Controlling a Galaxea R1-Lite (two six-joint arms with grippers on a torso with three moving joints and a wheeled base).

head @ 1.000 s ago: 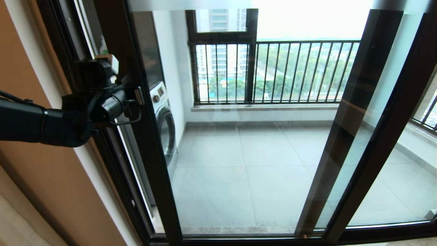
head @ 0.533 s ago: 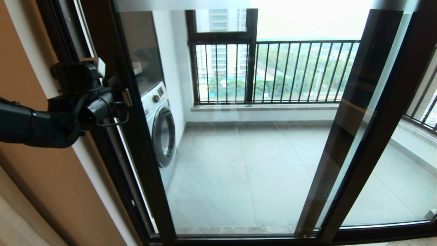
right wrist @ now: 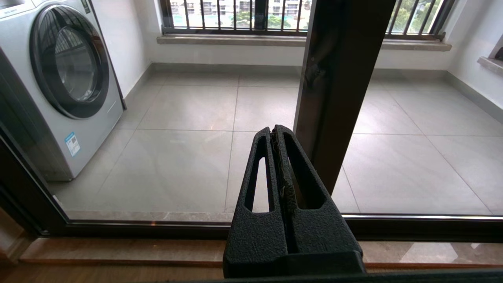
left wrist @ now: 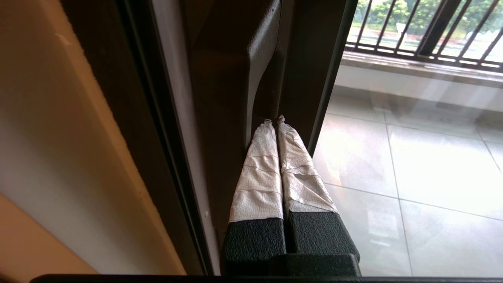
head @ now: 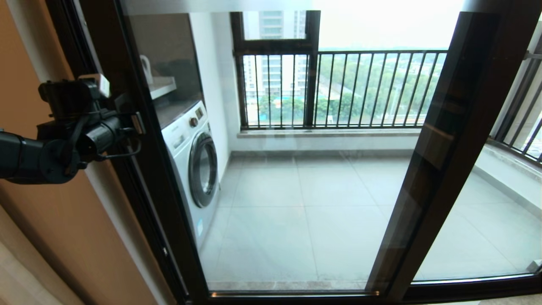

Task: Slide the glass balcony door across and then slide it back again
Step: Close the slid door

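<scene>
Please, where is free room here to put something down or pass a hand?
Free: the indoor sill along the bottom track, before the shut right gripper. The balcony tiles beside the washing machine are bare, but behind the glass balcony door. Crowded: the handle, where the shut left gripper presses close to the wall jamb.

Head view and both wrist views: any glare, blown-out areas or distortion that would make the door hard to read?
Head view: sky above the railing is blown out; the door stiles lean and bow, a wide-angle effect. Left wrist view: pale reflections wash over the floor tiles through the glass; the wall is soft. Right wrist view: evenly lit, washer crisp.
</scene>
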